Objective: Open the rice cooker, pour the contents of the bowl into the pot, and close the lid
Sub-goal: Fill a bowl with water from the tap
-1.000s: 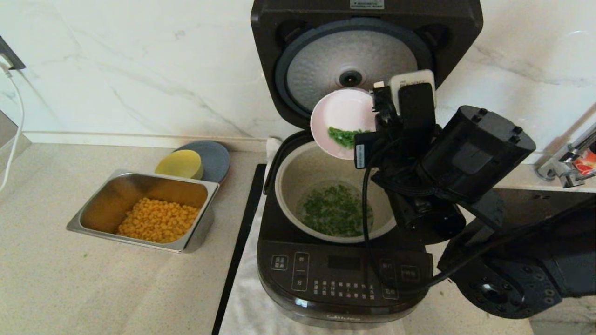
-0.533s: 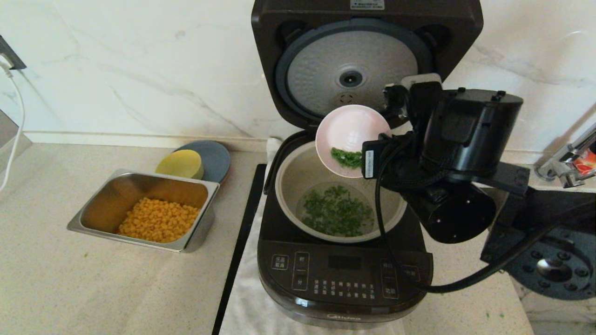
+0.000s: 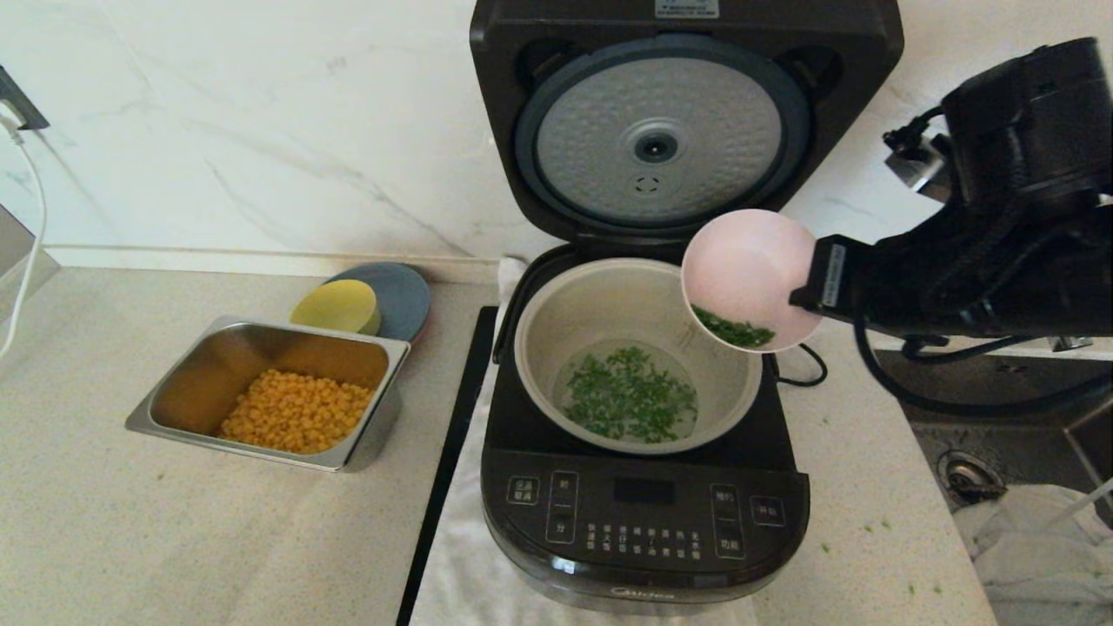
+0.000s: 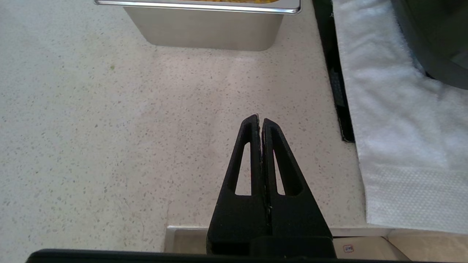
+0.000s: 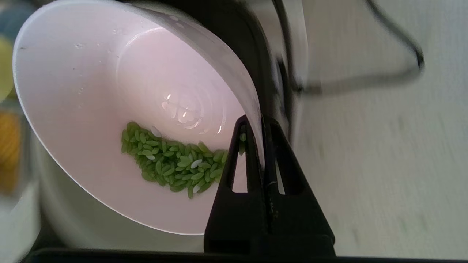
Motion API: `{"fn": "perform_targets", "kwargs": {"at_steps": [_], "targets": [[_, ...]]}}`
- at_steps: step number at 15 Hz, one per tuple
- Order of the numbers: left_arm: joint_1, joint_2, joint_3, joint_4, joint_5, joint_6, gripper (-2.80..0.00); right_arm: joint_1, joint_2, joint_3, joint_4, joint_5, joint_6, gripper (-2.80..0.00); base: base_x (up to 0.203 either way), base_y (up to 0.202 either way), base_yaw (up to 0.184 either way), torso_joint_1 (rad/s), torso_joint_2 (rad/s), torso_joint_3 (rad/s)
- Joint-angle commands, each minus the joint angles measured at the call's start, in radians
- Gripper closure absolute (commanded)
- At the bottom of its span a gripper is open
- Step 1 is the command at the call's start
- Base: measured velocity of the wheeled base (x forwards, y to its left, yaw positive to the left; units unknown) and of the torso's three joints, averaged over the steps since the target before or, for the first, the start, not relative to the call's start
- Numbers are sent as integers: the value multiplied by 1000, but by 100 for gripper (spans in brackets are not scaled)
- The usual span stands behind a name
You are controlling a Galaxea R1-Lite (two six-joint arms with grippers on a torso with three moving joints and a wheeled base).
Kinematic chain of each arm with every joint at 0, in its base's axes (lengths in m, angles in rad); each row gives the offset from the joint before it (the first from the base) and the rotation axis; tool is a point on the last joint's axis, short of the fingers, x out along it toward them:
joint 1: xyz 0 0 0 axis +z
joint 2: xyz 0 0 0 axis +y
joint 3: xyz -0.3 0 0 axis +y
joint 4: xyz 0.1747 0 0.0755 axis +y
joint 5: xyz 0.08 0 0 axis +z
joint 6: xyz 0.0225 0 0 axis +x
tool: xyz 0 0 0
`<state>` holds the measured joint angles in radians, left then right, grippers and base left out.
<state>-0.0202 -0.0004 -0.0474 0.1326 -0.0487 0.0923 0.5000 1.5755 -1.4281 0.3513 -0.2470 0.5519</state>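
The black rice cooker (image 3: 643, 513) stands with its lid (image 3: 661, 130) raised, silver underside facing me. In its pale pot (image 3: 600, 304) lie green bits (image 3: 630, 400) in clear liquid. My right gripper (image 5: 260, 122) is shut on the rim of the small pink bowl (image 3: 748, 274) (image 5: 109, 109), which hangs tilted above the cooker's right edge. A clump of green bits (image 3: 735, 332) (image 5: 172, 164) clings to the bowl's low side. My left gripper (image 4: 260, 119) is shut on nothing, low over the counter in front of the steel tray.
A steel tray (image 3: 174, 396) (image 4: 204, 33) of yellow corn sits left of the cooker, with a yellow dish (image 3: 335, 306) on a grey plate (image 3: 400, 291) behind it. A white cloth (image 4: 395, 128) lies under the cooker. A sink (image 3: 1000, 409) opens at the right.
My right arm has swung to the right and down, carrying the tilted bowl from over the pot's middle to the cooker's right edge. The left gripper's earlier state is not shown.
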Motion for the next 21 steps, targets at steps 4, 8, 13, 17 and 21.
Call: {"fn": "perform_targets", "kwargs": {"at_steps": [4, 8, 13, 17, 21], "targets": [[0, -1, 0, -1, 0, 0, 0, -248, -204, -3, 235, 251, 2, 0, 0, 0, 0, 0, 0, 0], [0, -1, 0, 0, 0, 1, 0, -487, -264, 17, 347, 406, -47, 0, 0, 0, 0, 0, 0, 0], [0, -1, 0, -1, 0, 0, 0, -795, -272, 83, 433, 541, -157, 0, 0, 0, 0, 0, 0, 0], [0, -1, 0, -1, 0, 0, 0, -1022, -210, 138, 431, 627, -215, 0, 0, 0, 0, 0, 0, 0], [0, -1, 0, -1, 0, 0, 0, -1231, -59, 147, 418, 722, -266, 0, 0, 0, 0, 0, 0, 0]]}}
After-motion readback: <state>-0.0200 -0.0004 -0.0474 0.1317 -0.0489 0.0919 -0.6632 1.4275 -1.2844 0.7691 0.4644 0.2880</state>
